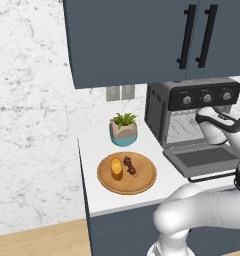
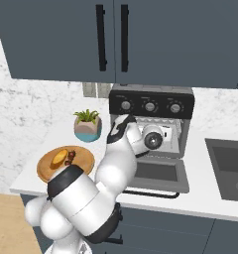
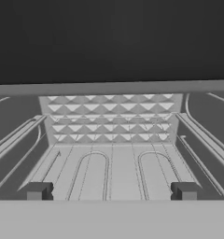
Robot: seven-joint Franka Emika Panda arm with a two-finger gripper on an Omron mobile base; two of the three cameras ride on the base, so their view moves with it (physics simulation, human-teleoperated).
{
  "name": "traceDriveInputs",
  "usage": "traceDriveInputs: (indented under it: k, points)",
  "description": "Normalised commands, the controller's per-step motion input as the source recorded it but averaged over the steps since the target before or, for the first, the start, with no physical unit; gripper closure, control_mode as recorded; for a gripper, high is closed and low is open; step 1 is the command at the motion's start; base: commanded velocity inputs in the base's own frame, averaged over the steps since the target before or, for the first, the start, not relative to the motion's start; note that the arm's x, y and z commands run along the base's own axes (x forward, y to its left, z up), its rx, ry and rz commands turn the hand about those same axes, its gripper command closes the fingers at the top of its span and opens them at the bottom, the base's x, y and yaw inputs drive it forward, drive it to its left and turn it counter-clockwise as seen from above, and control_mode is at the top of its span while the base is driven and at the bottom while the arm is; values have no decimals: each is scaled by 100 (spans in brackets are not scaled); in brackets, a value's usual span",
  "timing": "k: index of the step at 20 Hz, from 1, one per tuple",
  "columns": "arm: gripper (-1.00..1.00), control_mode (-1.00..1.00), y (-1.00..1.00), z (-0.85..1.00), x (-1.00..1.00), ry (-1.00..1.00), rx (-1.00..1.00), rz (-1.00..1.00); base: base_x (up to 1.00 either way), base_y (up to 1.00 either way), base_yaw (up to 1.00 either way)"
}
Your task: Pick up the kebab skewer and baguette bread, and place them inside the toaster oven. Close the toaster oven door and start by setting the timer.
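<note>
The gripper (image 3: 112,190) is open wide and holds nothing. It points straight into the toaster oven (image 1: 192,117), with its two dark fingertips (image 3: 39,190) far apart at the mouth of the oven. Ahead of the fingertips lies the wire rack (image 3: 111,168), and past it the bumpy back wall. The toaster oven door (image 1: 202,159) hangs open and flat, just under the hand (its black handle faces the robot). Off to the hand's left, well apart from it, a wooden plate (image 1: 127,172) sits on the counter (image 1: 97,145). The baguette bread (image 1: 116,166) and the kebab skewer (image 1: 129,165) lie side by side on that plate. A small potted plant (image 1: 123,129) stands behind the plate, near the wall.
</note>
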Motion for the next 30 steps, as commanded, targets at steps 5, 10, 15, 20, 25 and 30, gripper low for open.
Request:
traceDriveInputs:
  k: [5, 10, 15, 20, 25, 30]
  points:
    - [-100, -100, 0, -9, 26, 0, 0, 0, 0, 0, 0]
    - [-100, -100, 0, -10, 26, 0, 0, 0, 0, 0, 0]
    - [-100, -100, 0, -9, 27, 0, 0, 0, 0, 0, 0]
    - [-100, -100, 0, -11, 26, 0, 0, 0, 0, 0, 0]
    - [-100, -100, 0, -1, 25, 0, 0, 0, 0, 0, 0]
    - [-100, -100, 0, -1, 24, 0, 0, 0, 0, 0, 0]
